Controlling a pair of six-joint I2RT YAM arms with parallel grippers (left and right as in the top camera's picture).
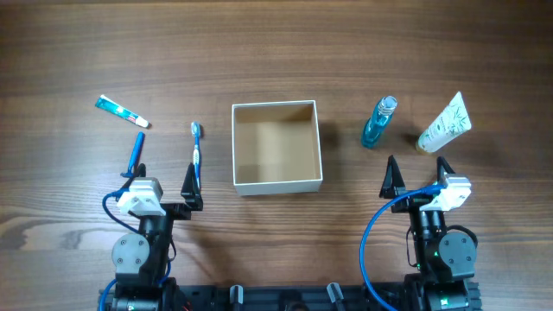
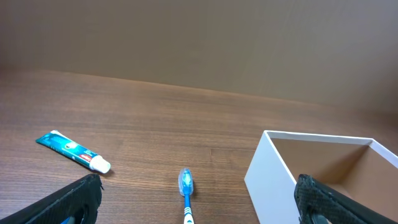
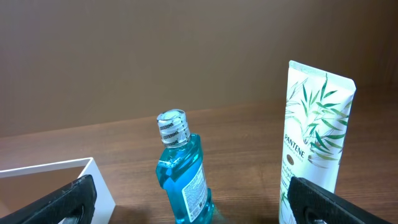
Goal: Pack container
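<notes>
The container [image 1: 275, 147], a white-walled square box with a tan inside, stands empty at the table's middle; its wall [image 2: 268, 180] shows in the left wrist view and its corner [image 3: 99, 193] in the right wrist view. My left gripper [image 1: 164, 173] [image 2: 202, 202] is open near the front left. A blue toothbrush [image 1: 196, 145] [image 2: 186, 190] lies just ahead between its fingers, untouched. Farther left lies a small toothpaste tube [image 1: 122, 112] [image 2: 73, 151]. My right gripper [image 1: 418, 170] [image 3: 199, 202] is open at the front right. It faces an upright blue mouthwash bottle [image 1: 378, 123] [image 3: 182, 174] and a white leaf-printed tube [image 1: 446, 123] [image 3: 314, 137].
A thin blue stick-like item [image 1: 136, 151] lies by my left gripper's outer finger; what it is cannot be told. Bare wood table [image 1: 276, 52] stretches behind all the items and on both sides of the box.
</notes>
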